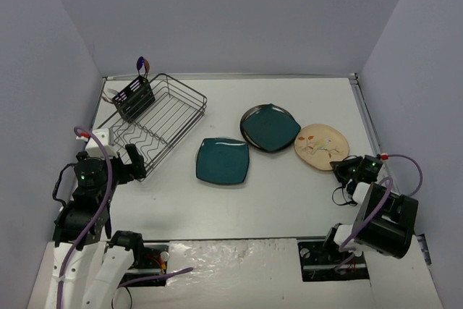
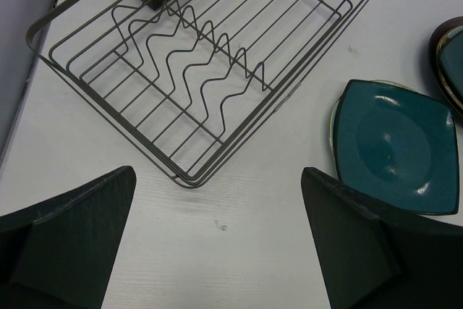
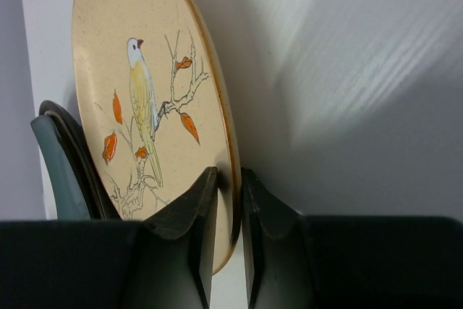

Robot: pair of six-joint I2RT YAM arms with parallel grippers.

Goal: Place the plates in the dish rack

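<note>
White table (image 1: 289,200), plain pale lavender walls (image 1: 231,12) on three sides.

Seen from above, the beige plate (image 1: 318,144) loses its near right rim behind the right gripper (image 1: 341,170), and the left gripper (image 1: 130,166) covers part of the rack's (image 1: 155,124) near edge. The red and blue thing (image 1: 142,65) sticking out of the basket (image 1: 134,99) is too small to tell. From the left wrist, the top edge cuts off the basket and the rack's far end. The right edge cuts the round plate (image 2: 450,63), and a finger (image 2: 362,251) overlaps the square plate's (image 2: 394,142) near edge. A pale rim (image 2: 333,119) peeks from under that plate, and what it belongs to cannot be told. From the right wrist, the round plate is only a sliver behind the beige plate, whose lower rim vanishes between the fingers.
</note>
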